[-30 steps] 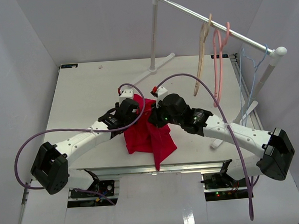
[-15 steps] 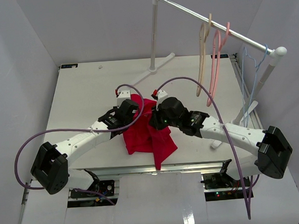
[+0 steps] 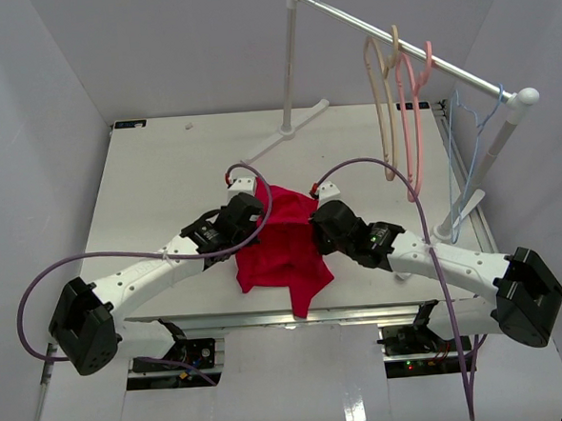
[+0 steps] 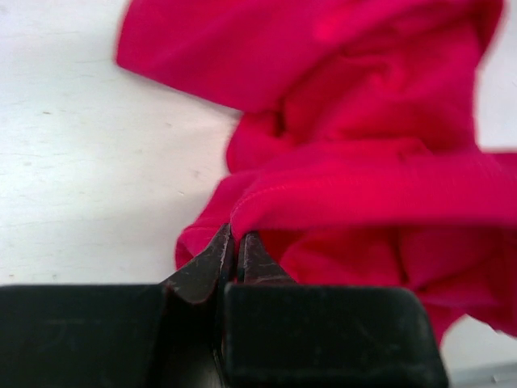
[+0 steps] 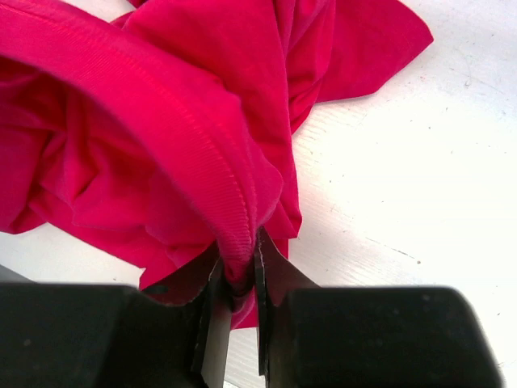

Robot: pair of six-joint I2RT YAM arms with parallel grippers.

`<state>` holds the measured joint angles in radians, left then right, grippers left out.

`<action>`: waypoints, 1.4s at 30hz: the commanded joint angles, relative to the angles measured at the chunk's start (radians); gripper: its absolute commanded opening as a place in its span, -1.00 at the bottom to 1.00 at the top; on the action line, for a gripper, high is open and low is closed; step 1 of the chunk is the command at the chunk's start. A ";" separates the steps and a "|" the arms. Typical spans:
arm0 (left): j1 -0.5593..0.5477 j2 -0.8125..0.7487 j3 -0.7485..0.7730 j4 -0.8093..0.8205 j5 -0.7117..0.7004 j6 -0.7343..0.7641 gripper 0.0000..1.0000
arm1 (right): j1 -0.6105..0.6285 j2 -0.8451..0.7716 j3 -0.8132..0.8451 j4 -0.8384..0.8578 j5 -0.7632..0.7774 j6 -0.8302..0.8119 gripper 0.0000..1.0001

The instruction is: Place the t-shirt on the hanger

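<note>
A white table (image 3: 146, 181) fills the overhead view, with the t-shirt (image 3: 282, 253) lying crumpled on it near the front edge, midway between the two arms. A white clothes rail (image 3: 395, 41) stands behind and to the right of the t-shirt. The left arm (image 3: 142, 271) reaches the t-shirt from its left side and the right arm (image 3: 446, 258) from its right side. Well apart from the t-shirt, three hangers hang on the rail: a tan hanger (image 3: 390, 173) nearest to it, a pink hanger (image 3: 418, 178) just beyond, and the hanger (image 3: 452, 162), thin and light blue, farthest right. The left gripper (image 4: 236, 242) has its jaws pressed together on a fold at the t-shirt's left edge. The right gripper (image 5: 241, 271) has its jaws clamped on a ribbed hem at the t-shirt's right edge
</note>
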<state>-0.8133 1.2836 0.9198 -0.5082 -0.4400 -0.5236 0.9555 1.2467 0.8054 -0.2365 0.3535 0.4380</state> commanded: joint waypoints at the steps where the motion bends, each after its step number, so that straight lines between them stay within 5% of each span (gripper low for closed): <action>1: -0.064 -0.044 -0.048 -0.012 0.044 -0.025 -1.00 | 0.000 -0.014 -0.019 -0.011 -0.004 -0.006 -0.45; 8: -0.073 -0.043 -0.061 -0.013 0.021 -0.039 -1.00 | 0.043 -0.033 0.010 -0.023 0.008 -0.068 0.08; 13: -0.072 -0.049 -0.046 -0.017 0.012 -0.046 -1.00 | 0.087 -0.023 0.075 0.000 0.005 -0.180 0.20; 31: -0.072 -0.077 -0.007 -0.040 -0.048 -0.075 -1.00 | 0.169 0.098 0.238 0.043 0.162 -0.443 0.28; 42: -0.072 -0.155 -0.045 -0.013 -0.043 -0.085 -1.00 | 0.129 0.223 0.294 0.097 0.085 -0.530 0.29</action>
<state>-0.8850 1.1604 0.8805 -0.5430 -0.4721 -0.5960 1.1134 1.4517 1.0622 -0.2001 0.4784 -0.0508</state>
